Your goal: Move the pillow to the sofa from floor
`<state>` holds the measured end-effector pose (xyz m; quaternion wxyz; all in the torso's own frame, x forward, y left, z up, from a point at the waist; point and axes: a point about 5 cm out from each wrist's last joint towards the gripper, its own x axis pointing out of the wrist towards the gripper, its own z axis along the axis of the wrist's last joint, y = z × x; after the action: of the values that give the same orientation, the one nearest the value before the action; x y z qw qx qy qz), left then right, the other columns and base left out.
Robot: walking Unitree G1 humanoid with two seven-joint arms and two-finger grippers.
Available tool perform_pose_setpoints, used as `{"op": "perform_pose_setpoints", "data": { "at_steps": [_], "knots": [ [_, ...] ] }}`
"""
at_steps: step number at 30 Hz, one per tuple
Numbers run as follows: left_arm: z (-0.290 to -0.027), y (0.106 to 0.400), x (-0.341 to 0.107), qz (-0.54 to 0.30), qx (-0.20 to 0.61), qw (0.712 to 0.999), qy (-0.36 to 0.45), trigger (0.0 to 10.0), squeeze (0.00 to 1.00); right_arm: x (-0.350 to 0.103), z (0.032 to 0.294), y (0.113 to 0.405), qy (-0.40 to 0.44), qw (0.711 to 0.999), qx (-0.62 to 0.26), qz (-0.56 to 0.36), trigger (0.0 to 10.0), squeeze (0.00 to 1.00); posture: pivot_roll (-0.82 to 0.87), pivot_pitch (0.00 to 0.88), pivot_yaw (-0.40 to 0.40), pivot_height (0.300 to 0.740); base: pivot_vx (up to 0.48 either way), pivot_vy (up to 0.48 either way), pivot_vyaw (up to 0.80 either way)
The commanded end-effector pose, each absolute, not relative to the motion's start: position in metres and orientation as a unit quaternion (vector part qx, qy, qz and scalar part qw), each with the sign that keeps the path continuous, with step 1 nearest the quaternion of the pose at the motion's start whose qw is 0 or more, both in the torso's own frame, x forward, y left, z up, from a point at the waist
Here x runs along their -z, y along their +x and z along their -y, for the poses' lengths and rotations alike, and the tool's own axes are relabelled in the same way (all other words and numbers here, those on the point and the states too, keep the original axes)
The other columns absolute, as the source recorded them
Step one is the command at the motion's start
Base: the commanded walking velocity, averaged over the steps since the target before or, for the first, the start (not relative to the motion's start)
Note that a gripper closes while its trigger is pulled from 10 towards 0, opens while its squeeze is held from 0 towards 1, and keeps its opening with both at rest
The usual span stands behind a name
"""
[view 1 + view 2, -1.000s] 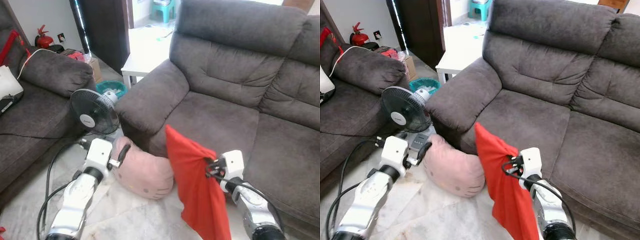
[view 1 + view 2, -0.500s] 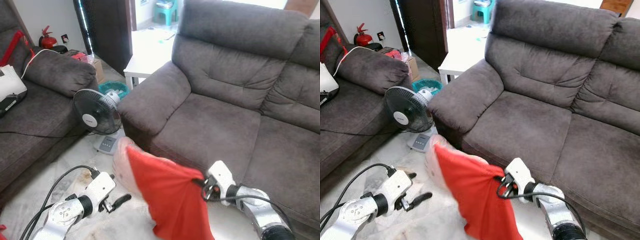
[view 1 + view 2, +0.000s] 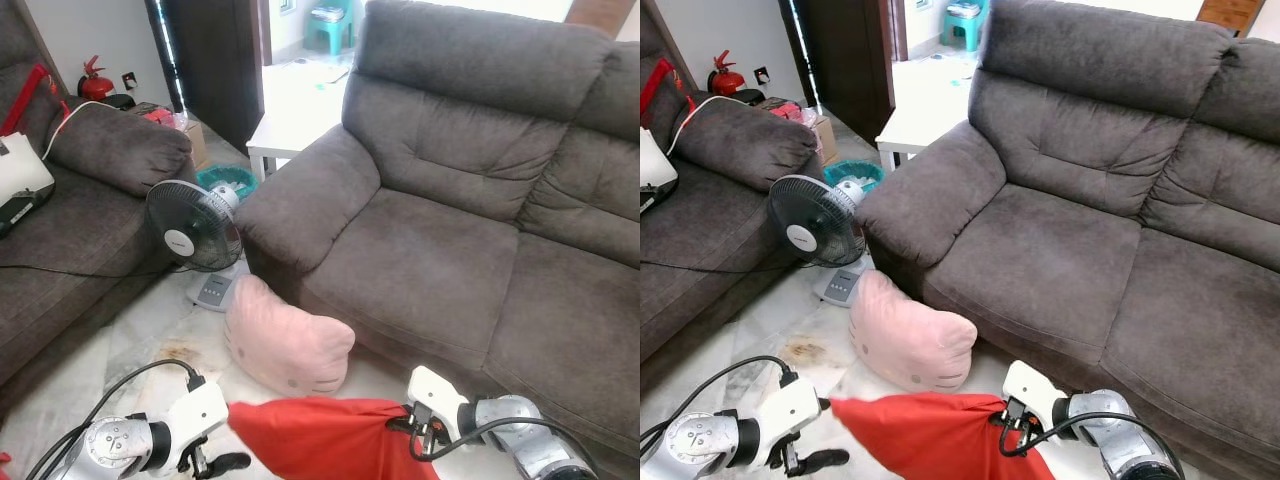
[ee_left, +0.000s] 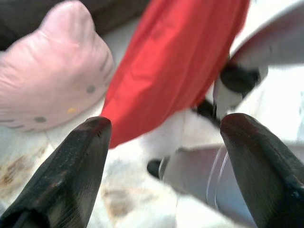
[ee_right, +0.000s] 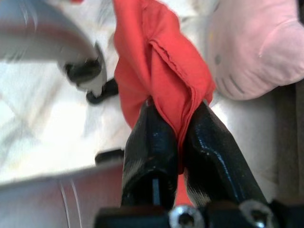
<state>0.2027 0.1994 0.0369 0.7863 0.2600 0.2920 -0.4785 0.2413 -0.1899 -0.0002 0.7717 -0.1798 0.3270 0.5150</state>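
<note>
Since the earlier frames the right gripper [image 5: 178,137] has dropped low, and the red cloth [image 3: 320,440] it carries now lies spread near the floor [image 3: 140,340] instead of hanging upright. Its fingers are clamped on a fold of that cloth. The left gripper [image 4: 161,142], fingers apart, holds nothing. The pink pillow [image 3: 285,340] rests on the floor against the sofa [image 3: 430,230] base, beside the fan [image 3: 192,225].

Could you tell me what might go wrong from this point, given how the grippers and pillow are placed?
The right gripper pinches only a bunched fold of the red cloth, so it may slip out when lifted. The open left gripper sits beside a black cable on the floor and could snag it. The pink cat-face pillow lies close by and may get knocked.
</note>
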Motion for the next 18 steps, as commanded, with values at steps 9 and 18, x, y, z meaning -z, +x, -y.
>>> {"op": "perform_pose_setpoints", "data": {
  "at_steps": [9, 18],
  "knots": [
    [-0.206, 0.194, -0.012, -0.285, 0.5, 0.729, 0.371, 10.0, 0.0, -0.013, 0.186, 0.232, -0.221, 0.696, -0.601, -0.325, 10.0, 0.0, 0.15, 0.0, -0.07, 0.74, 0.0, 0.0, 0.0],
    [-0.212, 0.191, -0.01, -0.274, 0.512, 0.716, 0.388, 10.0, 0.0, -0.017, 0.189, 0.222, -0.238, 0.655, -0.636, -0.331, 10.0, 0.0, 0.15, 0.002, -0.068, 0.74, 0.0, 0.0, 0.0]
  ]
}}
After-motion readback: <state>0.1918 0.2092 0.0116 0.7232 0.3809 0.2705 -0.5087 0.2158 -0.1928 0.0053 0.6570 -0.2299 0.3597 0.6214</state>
